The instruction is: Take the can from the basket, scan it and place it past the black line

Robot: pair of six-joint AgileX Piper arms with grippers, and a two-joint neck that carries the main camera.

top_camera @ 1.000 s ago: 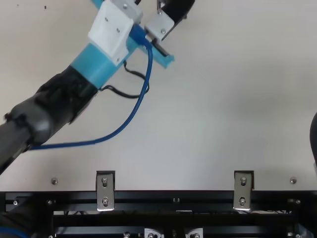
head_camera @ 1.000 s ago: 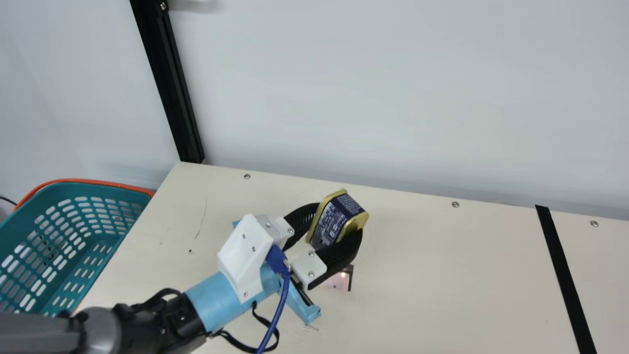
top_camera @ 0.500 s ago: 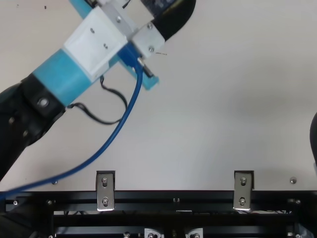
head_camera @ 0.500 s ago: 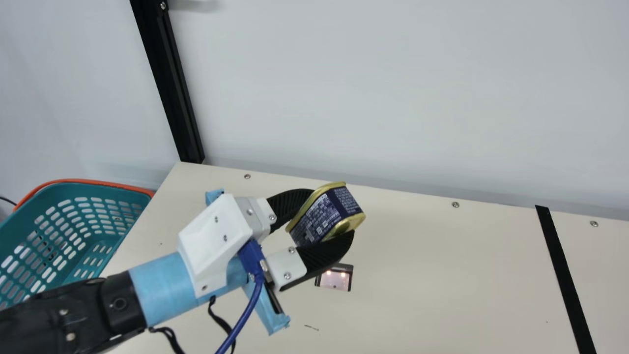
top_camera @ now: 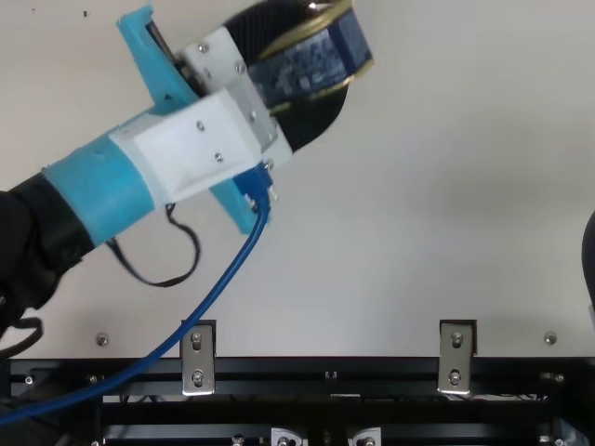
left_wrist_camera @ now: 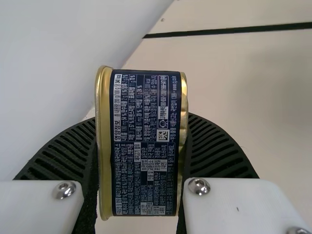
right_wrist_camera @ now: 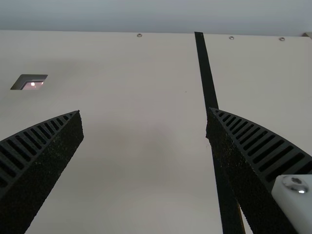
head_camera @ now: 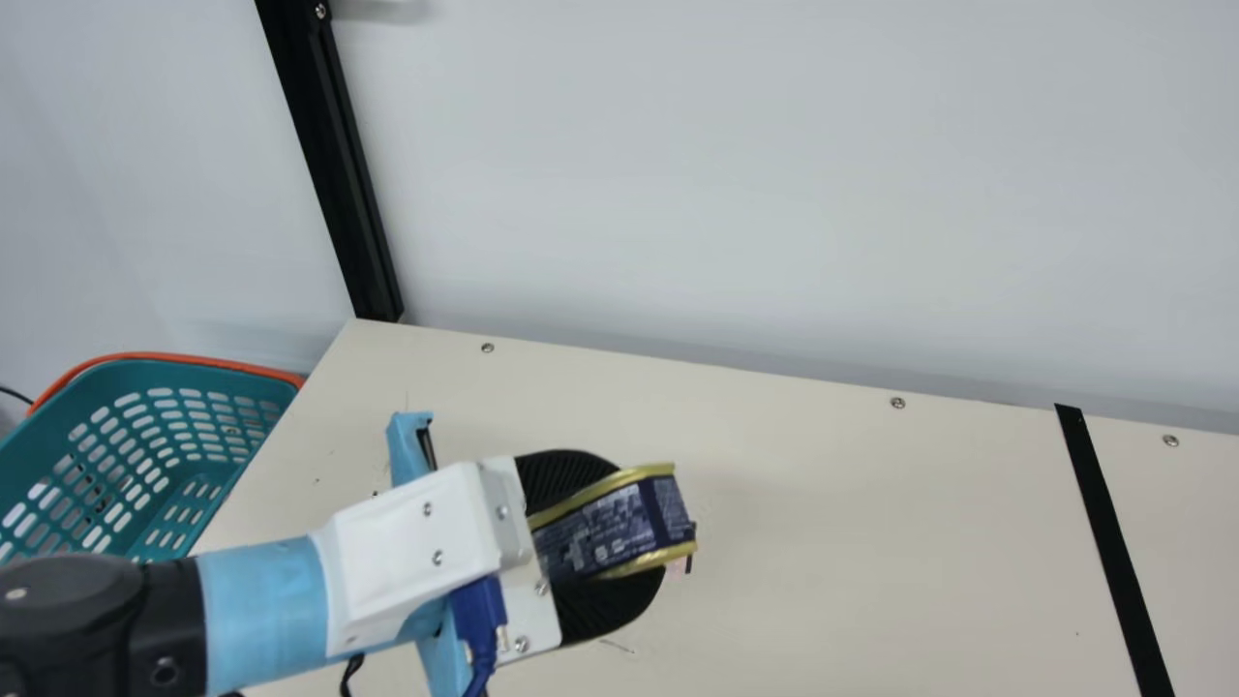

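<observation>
Right now one can is up over the table, tilted, gripped between the left gripper's two fingers, closed in on its sides. From the can, in the main view, one teal basket sits towards nine o'clock and one black line lies well apart at three; the right gripper's two fingers stand wide apart, holding nothing.
</observation>
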